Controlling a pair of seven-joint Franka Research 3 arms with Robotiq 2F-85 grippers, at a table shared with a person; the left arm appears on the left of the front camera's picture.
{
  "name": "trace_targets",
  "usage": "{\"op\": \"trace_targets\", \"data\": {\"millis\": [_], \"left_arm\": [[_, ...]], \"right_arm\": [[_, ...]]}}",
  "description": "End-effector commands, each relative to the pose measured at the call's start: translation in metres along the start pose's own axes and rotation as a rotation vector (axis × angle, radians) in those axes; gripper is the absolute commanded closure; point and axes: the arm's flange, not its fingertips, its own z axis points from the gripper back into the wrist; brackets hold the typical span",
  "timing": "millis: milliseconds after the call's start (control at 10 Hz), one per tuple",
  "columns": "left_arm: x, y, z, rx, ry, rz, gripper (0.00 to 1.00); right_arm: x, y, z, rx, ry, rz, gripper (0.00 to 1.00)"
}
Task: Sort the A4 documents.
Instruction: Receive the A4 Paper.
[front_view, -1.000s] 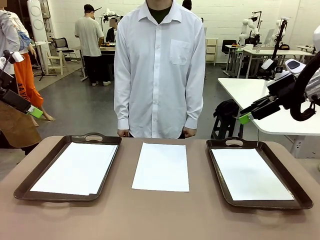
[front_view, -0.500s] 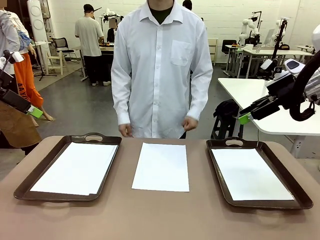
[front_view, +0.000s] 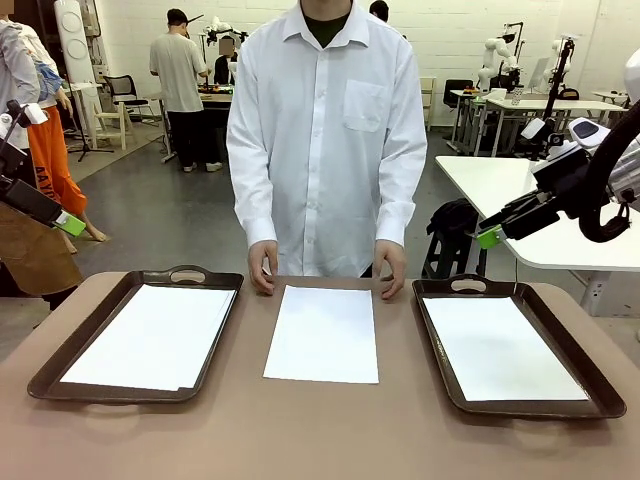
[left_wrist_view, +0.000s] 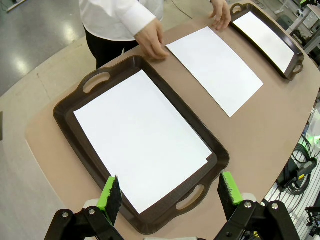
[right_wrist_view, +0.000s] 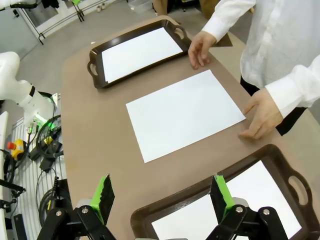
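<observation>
Front view: one paper (front_view: 322, 333) lies flat on the table (front_view: 320, 430) between two trays, and each tray (front_view: 135, 335) has paper in it too. The person's hands (front_view: 264, 268) rest by its far edge. Paper is thin, light and bendy, and probably hard to pinch when flat, so an edge looks best. The left gripper (left_wrist_view: 170, 192) and right gripper (right_wrist_view: 161, 195) are wide open, holding nothing.
</observation>
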Motion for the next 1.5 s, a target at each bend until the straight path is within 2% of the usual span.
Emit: {"op": "trace_targets", "data": {"millis": [0, 1400], "left_arm": [[-0.0012, -0.0008, -0.0001, 0.002, 0.003, -0.01, 0.0], [-0.0012, -0.0008, -0.0001, 0.002, 0.003, -0.01, 0.0]], "right_arm": [[0.0005, -0.0004, -0.001, -0.004, -0.002, 0.007, 0.0], [0.0005, -0.0004, -0.001, -0.004, -0.002, 0.007, 0.0]]}}
